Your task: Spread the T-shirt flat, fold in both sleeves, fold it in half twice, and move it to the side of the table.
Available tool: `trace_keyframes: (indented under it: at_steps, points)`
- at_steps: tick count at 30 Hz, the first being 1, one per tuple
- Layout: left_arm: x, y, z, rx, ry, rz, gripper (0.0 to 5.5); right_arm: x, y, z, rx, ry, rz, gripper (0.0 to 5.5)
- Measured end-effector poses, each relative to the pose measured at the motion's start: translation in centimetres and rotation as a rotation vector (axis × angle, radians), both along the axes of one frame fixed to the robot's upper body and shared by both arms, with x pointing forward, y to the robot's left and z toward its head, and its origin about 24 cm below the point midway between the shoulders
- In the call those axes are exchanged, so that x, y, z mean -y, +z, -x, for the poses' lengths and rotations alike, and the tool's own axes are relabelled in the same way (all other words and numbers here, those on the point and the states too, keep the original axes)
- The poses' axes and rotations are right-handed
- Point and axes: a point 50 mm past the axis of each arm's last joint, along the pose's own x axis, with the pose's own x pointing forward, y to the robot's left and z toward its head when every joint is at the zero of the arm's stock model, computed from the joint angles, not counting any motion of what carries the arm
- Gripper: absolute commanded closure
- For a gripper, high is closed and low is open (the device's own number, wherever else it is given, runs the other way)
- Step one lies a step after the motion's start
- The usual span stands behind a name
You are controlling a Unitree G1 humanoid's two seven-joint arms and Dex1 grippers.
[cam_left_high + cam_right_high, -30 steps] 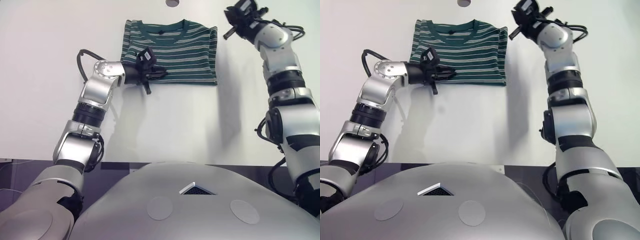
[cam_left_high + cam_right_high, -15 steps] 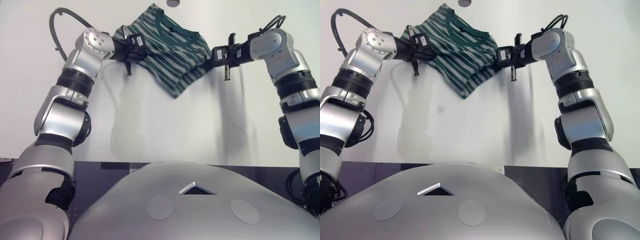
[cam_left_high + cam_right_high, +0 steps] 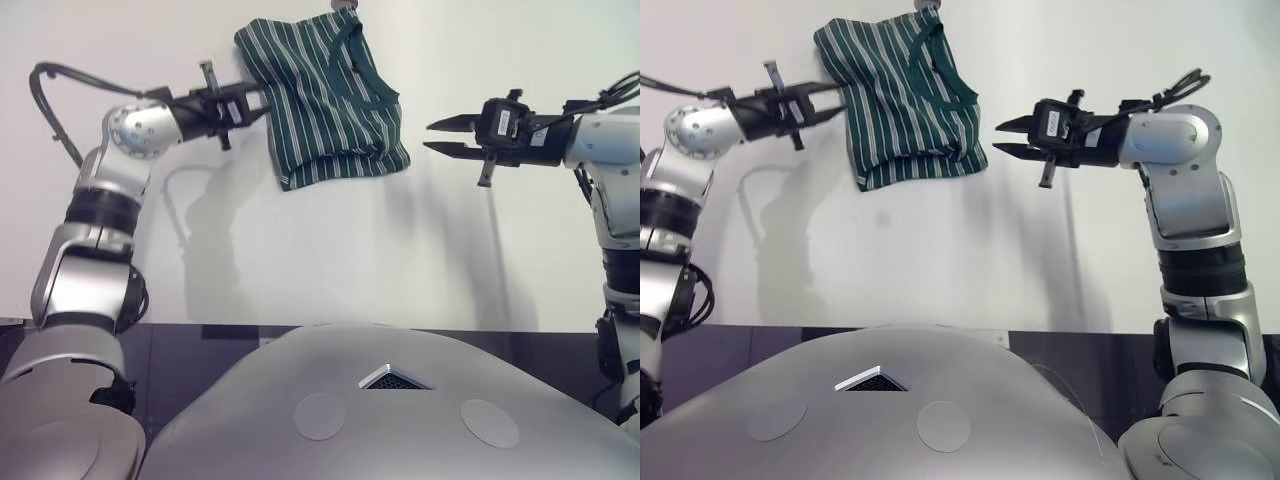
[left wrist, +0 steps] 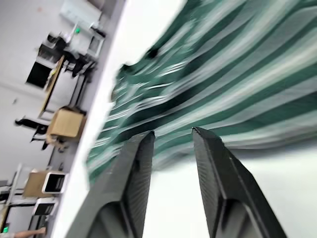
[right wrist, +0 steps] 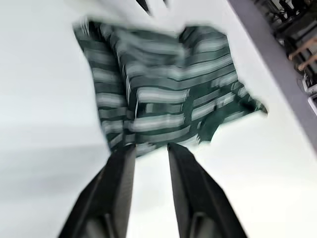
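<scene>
Lying folded on the white tabletop (image 3: 320, 260), the green striped T-shirt (image 3: 325, 100) sits between the two tools, closer to the left one. The left tool (image 3: 258, 96) points straight at the shirt with its fingers (image 4: 136, 163) held apart. Their tips are right at the cloth's nearest edge, though I cannot tell whether they touch it. From this tool's wrist, the stripes run across just beyond the tips, with bare tabletop beneath the fingers. The right tool (image 3: 432, 136) faces the shirt from the opposite side, its fingers (image 5: 119, 183) likewise spread. A strip of bare tabletop separates its tips from the shirt's rumpled corner. The collar opening is turned toward the right tool, and the folded layers bunch unevenly along the edge nearest that tool.
</scene>
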Motion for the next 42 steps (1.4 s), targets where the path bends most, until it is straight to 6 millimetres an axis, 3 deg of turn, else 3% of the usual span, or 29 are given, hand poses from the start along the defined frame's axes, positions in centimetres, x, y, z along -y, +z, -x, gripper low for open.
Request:
trace_keyframes:
  at_steps: [2, 6, 10, 17, 19, 24, 27, 30, 34, 36, 38, 40, 42]
  points:
    - [0.1, -0.8, 1.9, 0.002, -0.033, -0.051, 3.57, 0.9, -2.5, 0.1, 0.039, -0.025, 0.054, 3.78]
    - [0.9, -1.8, 3.3, 0.055, -0.053, -0.13, 3.57, 0.4, -5.5, 0.7, 0.181, 0.05, 0.098, 3.78]
    - [1.9, -2.2, 3.4, 0.083, -0.067, -0.134, 3.57, -0.7, -6.5, 0.6, 0.25, 0.075, 0.051, 3.78]
    - [3.9, -2.6, 2.9, 0.107, -0.109, -0.124, 3.77, -2.8, -7.5, -1.4, 0.327, 0.056, 0.017, 3.74]
    - [4.8, -2.8, 3.1, 0.079, -0.148, -0.101, 4.17, -3.5, -7.7, -2.0, 0.346, 0.08, 0.025, 4.15]
    - [4.5, -2.8, 2.6, -0.017, -0.119, -0.049, 4.99, -4.2, -8.2, -1.9, 0.331, 0.131, 0.034, 5.17]
    - [3.7, -2.7, 3.1, -0.182, -0.079, 0.006, 5.33, -4.6, -7.6, -1.6, 0.179, 0.112, -0.042, 5.47]
    - [2.9, -1.9, 4.4, -0.43, -0.047, 0.122, 5.36, -4.2, -6.4, 0.9, -0.103, 0.122, -0.159, 5.48]
    - [1.6, -0.1, 7.1, -0.855, -0.035, 0.313, 5.36, -2.9, -1.7, 4.3, -0.483, 0.208, -0.31, 5.48]
    - [0.7, 1.7, 6.4, -0.932, 0.015, 0.434, 5.36, -3.1, 1.4, 3.5, -0.511, 0.213, -0.396, 5.48]
    - [-0.1, 2.4, 3.3, -0.892, 0.174, 0.565, 5.38, -4.1, 2.4, 1.5, -0.485, 0.164, -0.472, 5.48]
    - [0.0, 2.4, 0.0, -0.839, 0.324, 0.63, 5.38, -4.9, 1.8, -1.2, -0.461, 0.044, -0.516, 5.48]
    - [0.4, 1.9, -1.8, -0.823, 0.409, 0.656, 5.38, -5.1, 0.4, -3.2, -0.487, -0.069, -0.539, 5.48]
